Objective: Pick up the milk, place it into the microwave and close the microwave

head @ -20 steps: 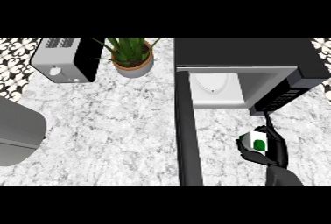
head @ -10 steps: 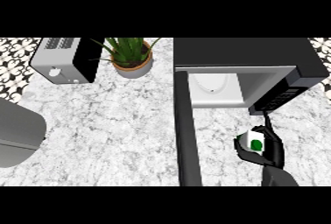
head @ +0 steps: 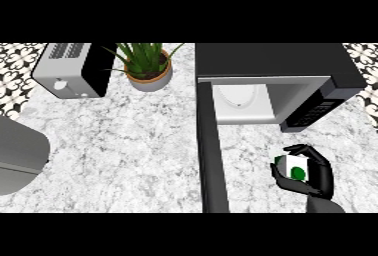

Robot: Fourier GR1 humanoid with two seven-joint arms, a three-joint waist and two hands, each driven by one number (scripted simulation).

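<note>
White and green, the milk is seen from the head view clasped in the curled fingers of the right hand, held over the marble counter just before the open microwave, beside its door.

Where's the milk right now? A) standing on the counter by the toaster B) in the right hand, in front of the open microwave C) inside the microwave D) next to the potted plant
B: the right hand is curled round the milk over the counter, short of the microwave, whose door stands open.
</note>
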